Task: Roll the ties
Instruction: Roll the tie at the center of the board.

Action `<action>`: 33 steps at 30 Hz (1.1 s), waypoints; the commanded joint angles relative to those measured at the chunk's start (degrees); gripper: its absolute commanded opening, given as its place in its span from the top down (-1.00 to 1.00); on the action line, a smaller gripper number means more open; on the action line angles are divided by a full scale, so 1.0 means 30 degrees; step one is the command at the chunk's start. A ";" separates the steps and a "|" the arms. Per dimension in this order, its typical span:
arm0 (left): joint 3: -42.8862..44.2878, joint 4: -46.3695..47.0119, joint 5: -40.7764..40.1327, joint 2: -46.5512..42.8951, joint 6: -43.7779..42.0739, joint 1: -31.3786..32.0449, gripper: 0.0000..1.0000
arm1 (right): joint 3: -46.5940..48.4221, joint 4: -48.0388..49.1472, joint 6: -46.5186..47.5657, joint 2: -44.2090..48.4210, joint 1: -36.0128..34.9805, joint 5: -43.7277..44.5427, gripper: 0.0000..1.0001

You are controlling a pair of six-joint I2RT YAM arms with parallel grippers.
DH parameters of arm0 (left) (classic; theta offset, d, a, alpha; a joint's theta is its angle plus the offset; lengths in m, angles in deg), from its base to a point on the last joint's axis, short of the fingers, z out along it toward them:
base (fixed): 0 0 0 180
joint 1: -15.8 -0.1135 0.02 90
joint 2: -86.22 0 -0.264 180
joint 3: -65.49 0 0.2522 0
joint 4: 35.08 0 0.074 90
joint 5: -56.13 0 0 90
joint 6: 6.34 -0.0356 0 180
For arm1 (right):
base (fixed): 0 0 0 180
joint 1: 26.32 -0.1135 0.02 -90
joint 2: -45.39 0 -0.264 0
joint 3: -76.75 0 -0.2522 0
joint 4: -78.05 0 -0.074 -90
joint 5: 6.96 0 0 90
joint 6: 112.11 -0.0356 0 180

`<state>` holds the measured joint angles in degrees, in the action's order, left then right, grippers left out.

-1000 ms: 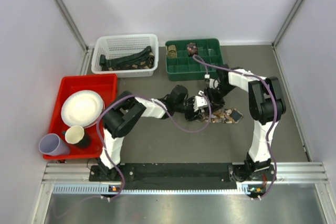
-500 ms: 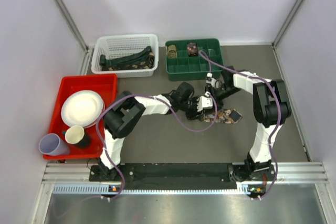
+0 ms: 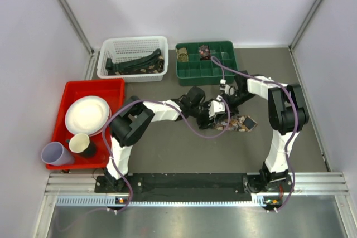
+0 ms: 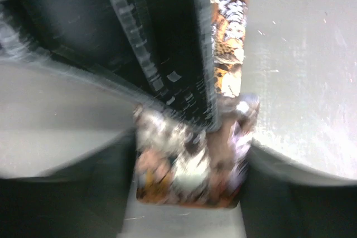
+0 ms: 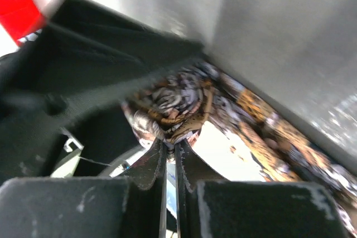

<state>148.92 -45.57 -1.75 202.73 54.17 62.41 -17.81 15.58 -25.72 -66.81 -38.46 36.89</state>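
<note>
My left gripper (image 3: 212,111) and right gripper (image 3: 223,102) crowd together at mid-table over the floral tie (image 3: 239,122). Its loose end lies flat just to the right of them on the table (image 3: 167,154). Each of my hands blocks the other's wrist view, and from above my purple cables (image 3: 192,132) loop across the spot.

Far of me stands a green tray (image 3: 218,72) with two rolled ties (image 3: 182,54) in its far compartments. Left of it, a white basket (image 3: 133,44) holds a dark tie (image 3: 136,61) over more patterned cloth; I cannot count what is there. At the far left a red tray (image 3: 109,87) carries one plate (image 3: 87,114) and two cups (image 3: 80,144).

Only the wrist views show the coil. In the blurred left one it fills the gap between my spread left fingers, not gripped. In the right one my right fingers are pinched almost together, with a fold of the coil caught at their tips.
</note>
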 commanded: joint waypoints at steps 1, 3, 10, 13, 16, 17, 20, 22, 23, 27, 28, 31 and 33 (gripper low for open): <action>-0.1601 0.0802 0.1390 0.0598 0.1945 -0.0214 -0.56 | -0.0368 0.0151 0.0708 -0.1065 -0.0113 0.5067 1.00; -0.1806 0.2126 0.2179 0.0481 0.2476 -0.0185 -0.69 | -0.0193 0.0386 0.0679 -0.1212 -0.0113 0.6032 1.00; -0.1719 0.7254 0.2537 0.1415 0.4441 -0.0097 -0.75 | 0.1095 0.0679 0.0708 -0.2266 -0.0551 0.7823 1.00; -0.1924 0.9161 0.2506 0.1913 0.4383 -0.0068 -0.75 | 0.1359 0.0767 0.0591 -0.2617 -0.0902 0.8439 1.00; -0.1837 0.9633 0.3118 0.2382 0.4149 -0.0068 -0.69 | 0.1565 0.0941 0.0299 -0.3085 -0.1108 0.8762 1.00; -0.1836 0.9691 0.3296 0.2414 0.4090 -0.0039 -0.64 | 0.1624 0.0943 0.0240 -0.3232 -0.1196 0.8821 1.00; -0.1661 0.9459 0.3269 0.2560 0.4060 0.0078 -0.41 | 0.1741 0.1206 0.0151 -0.3613 -0.1343 0.8910 1.00; -0.1370 0.8641 0.3239 0.2706 0.4235 0.0079 -0.28 | 0.1741 0.1323 0.0093 -0.3702 -0.1402 0.8618 1.00; -0.1339 0.8405 0.3094 0.2707 0.4323 0.0079 -0.15 | 0.1712 0.1411 0.0063 -0.3761 -0.1431 0.8123 1.00; -0.1660 0.7878 0.2044 0.2590 0.4530 0.0137 0.21 | 0.1653 0.1529 0.0121 -0.3965 -0.1432 0.5757 1.00; -0.1573 0.6861 0.1748 0.2561 0.4355 0.0137 0.28 | 0.1799 0.1239 0.0180 -0.4024 -0.1431 0.5339 1.00; -0.1397 0.3819 0.0664 0.2298 0.3302 0.0108 0.57 | 0.2531 -0.0021 0.0736 -0.3704 -0.1373 0.4312 0.88; -0.1601 0.2376 0.0311 0.1918 0.2193 0.0079 0.70 | 0.3056 -0.0925 0.1086 -0.2859 -0.0877 0.3346 0.71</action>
<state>145.12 -21.42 5.98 208.65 64.70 62.67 -10.05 4.66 -24.96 -73.56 -39.38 51.29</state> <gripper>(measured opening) 0.547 0.091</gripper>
